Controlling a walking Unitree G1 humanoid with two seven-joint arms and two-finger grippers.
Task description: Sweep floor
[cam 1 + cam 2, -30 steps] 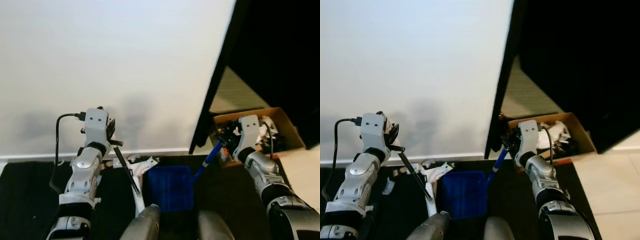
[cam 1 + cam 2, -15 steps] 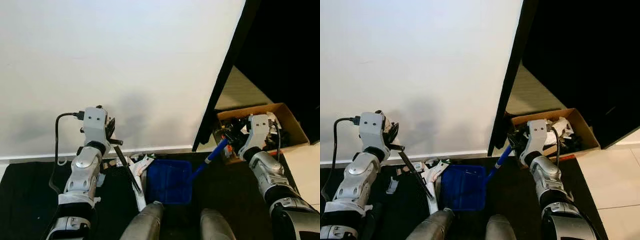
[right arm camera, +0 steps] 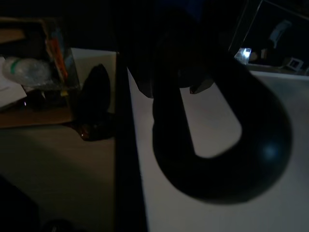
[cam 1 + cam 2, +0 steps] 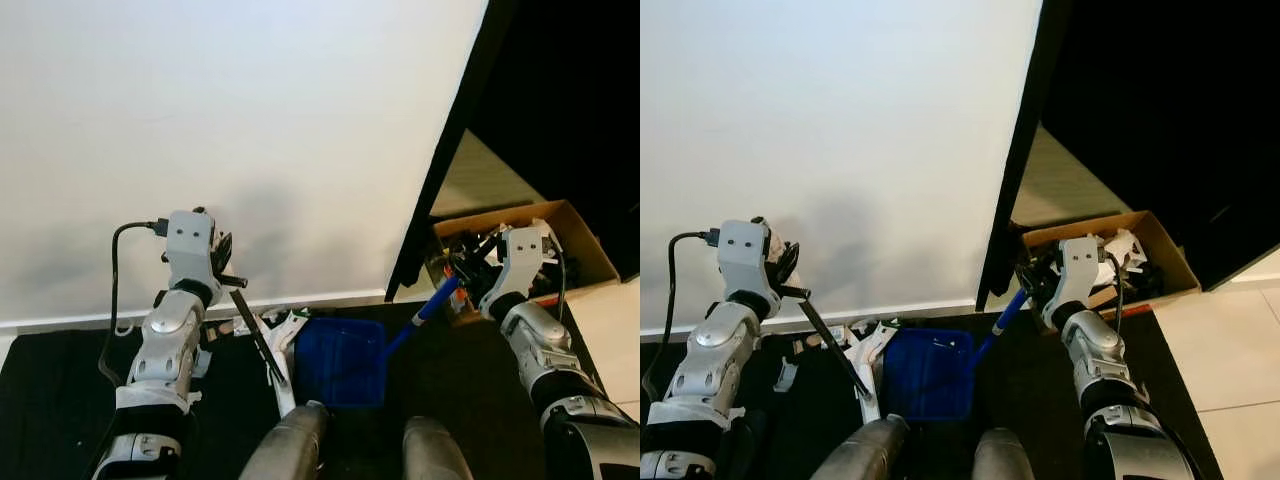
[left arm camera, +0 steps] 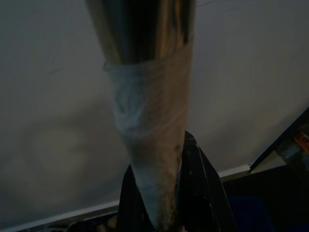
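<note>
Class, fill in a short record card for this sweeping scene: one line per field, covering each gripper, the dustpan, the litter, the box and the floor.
left gripper: raised near the wall, shut on broom
right gripper: shut on blue handle
dustpan: blue, on the mat, below the wall
litter: white scraps beside the dustpan, on the robot's left
box: cardboard, open, full of clutter, behind the right gripper

A home interior: a plain white wall (image 4: pixel 250 120) with a white baseboard (image 4: pixel 340 298), a dark doorway (image 4: pixel 1160 120), pale floor tiles (image 4: pixel 1230 340) and an open cardboard box (image 4: pixel 575 228) of household clutter.
</note>
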